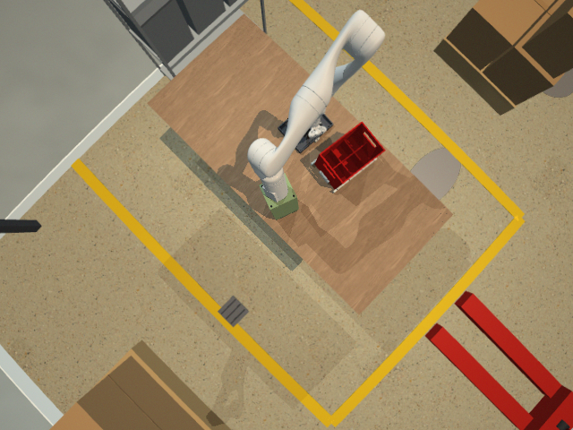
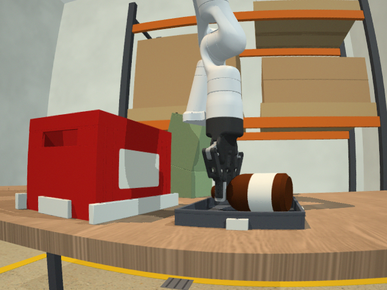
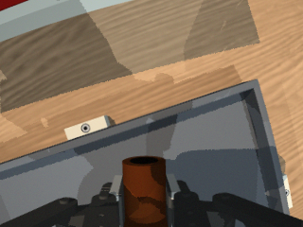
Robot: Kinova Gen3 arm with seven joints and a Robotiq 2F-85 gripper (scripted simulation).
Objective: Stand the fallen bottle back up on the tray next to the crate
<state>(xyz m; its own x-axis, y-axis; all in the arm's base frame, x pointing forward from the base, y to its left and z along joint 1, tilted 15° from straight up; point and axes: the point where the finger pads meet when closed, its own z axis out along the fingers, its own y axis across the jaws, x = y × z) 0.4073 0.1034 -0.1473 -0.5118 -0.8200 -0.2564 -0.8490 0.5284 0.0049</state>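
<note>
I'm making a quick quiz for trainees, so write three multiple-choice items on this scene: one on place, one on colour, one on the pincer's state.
1. Where does the bottle lie?
A) in the crate
B) on the tray
C) on the floor

2. What colour is the crate?
A) red
B) blue
C) yellow

3. How is the pincer?
A) wide open
B) shut on nothing
C) shut on the bottle's neck

1: B, the bottle lies on its side within the rim of the tray.
2: A, the crate has red walls.
3: C, the pincer has a finger against each side of the neck.
</note>
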